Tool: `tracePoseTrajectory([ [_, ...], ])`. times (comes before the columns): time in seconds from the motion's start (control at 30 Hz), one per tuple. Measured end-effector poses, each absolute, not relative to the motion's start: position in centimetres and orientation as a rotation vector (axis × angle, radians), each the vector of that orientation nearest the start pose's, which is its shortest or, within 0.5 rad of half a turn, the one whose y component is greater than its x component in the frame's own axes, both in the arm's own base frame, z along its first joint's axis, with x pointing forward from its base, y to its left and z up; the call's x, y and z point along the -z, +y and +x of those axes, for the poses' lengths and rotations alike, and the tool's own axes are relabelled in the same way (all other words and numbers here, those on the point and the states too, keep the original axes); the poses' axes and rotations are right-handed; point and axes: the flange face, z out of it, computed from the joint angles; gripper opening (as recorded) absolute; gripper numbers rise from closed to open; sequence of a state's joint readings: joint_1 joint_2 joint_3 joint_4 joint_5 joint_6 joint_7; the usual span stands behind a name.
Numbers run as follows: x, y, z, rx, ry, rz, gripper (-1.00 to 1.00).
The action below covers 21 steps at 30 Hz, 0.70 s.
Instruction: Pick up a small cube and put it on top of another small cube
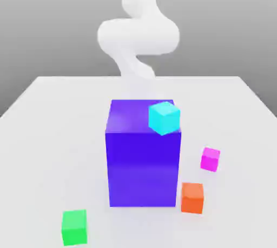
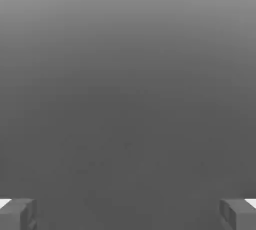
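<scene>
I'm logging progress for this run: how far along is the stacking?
Nothing is stacked: the magenta cube sits alone on the table, apart from the orange cube. The gripper is open, holding nothing. Grasping, lifting and placing all remain.

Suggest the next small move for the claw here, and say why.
Probably bring the claw down toward the small magenta cube. Its fingers stand wide apart with nothing between them, and the magenta cube sits alone on the table, apart from the orange cube and the big violet block.
</scene>
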State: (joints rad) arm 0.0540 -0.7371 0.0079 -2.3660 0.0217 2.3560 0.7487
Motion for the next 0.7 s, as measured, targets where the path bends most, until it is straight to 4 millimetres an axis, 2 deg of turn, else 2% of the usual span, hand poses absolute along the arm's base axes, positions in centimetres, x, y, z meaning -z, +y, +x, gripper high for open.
tracePoseTrajectory([
  [0.07,-61.2,5.1,39.1,0.84,0.804,-2.613,0.0],
  [0.13,-56.5,7.7,40.1,0.754,0.692,-2.686,0.0],
  [0.2,-52.0,10.4,40.3,0.672,0.577,-2.754,0.0],
  [0.3,-45.2,14.2,39.5,0.551,0.395,-2.844,0.0],
  [0.4,-38.7,17.5,37.3,0.431,0.203,-2.923,0.0],
  [0.5,-32.6,20.0,34.0,0.313,0.001,-2.987,0.0],
  [0.6,-27.1,21.5,29.8,0.196,-0.209,-3.038,0.0],
  [0.7,-22.2,21.9,25.0,0.08,-0.426,-3.073,0.0],
])
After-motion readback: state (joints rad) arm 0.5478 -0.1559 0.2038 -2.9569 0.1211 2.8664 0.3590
